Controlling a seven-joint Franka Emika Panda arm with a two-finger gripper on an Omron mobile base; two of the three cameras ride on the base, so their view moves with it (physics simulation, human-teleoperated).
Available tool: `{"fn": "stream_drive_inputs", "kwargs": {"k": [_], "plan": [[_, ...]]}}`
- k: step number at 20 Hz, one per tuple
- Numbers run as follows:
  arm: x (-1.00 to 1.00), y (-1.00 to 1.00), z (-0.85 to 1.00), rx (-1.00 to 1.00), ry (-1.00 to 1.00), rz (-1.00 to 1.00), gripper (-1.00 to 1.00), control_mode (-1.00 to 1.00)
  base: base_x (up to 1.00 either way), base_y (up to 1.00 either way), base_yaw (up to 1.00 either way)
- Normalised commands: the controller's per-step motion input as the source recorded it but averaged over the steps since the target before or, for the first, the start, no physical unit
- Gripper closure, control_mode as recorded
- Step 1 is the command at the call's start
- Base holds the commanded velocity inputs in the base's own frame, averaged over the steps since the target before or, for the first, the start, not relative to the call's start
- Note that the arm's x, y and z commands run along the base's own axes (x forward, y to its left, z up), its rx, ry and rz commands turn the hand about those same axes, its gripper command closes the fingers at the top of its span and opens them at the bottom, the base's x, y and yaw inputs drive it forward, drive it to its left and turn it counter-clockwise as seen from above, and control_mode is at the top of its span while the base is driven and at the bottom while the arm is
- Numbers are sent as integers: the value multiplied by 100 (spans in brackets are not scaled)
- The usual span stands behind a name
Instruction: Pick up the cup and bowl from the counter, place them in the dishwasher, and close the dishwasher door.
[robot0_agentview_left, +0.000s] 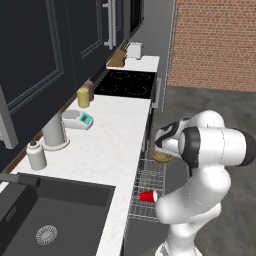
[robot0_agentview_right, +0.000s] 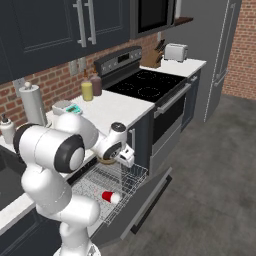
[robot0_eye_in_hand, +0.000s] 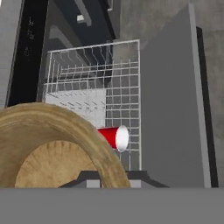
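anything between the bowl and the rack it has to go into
Nothing visible. The bowl, held in the jaws, hangs above the open wire rack. The cup lies on its side in the rack, to one side.

Arm folded forward at the elbow, forearm reaching out level, wrist pitched down. Gripper (robot0_agentview_right: 118, 161) pointed downward, jaws nearly closed, clamped on the bowl (robot0_eye_in_hand: 52, 148) by its rim.
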Motion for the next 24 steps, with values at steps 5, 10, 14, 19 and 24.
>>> {"fn": "stream_drive_inputs", "kwargs": {"k": [5, 10, 14, 19, 24], "plan": [[1, -59, -37, 7, 0, 0, 100, -100, 0, 0, 0], [8, -23, -58, 16, 0, 0, 100, -100, 0, 0, 0], [23, -19, -42, 13, -1, 0, 100, -100, 0, 0, 0], [40, 5, -49, 9, 0, 0, 100, -100, 0, 0, 0], [42, 21, -50, 6, 0, 0, 100, -100, 0, 0, 0]]}}
